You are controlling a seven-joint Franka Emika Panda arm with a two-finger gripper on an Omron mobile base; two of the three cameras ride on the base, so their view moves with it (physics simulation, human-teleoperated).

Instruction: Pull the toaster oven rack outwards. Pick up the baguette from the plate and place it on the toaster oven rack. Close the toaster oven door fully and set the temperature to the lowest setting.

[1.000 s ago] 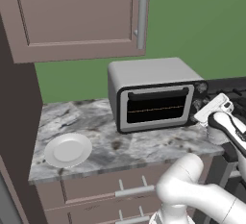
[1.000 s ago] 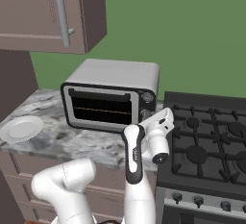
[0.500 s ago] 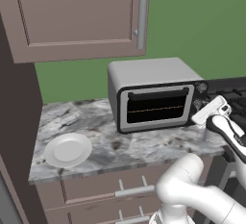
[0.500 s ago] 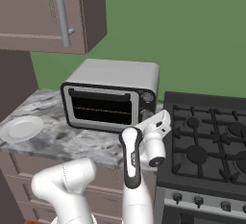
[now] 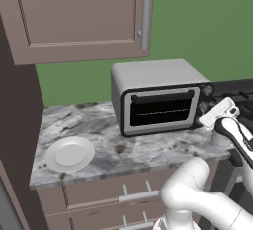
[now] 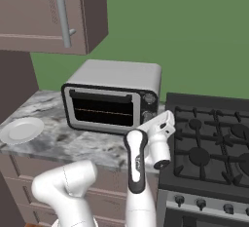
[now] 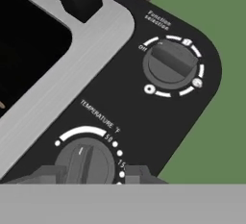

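Toaster oven, on the tabletop right of the empty plate, door shut: its stiff, ridged temperature knob should turn best gripped across the ridge; tool straddles it, contact unclear.

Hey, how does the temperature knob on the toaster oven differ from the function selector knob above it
In the hand view, the temperature knob sits lowest in the picture, between the gripper fingertips, while the function selector knob stands free higher up. The temperature knob's ridge runs nearly along the picture's vertical; the function selector knob's ridge lies slanted. A white arc with numbers rings the temperature knob; broken dashes and small icons ring the function selector knob. Both are round, dark grey, on the black control strip.
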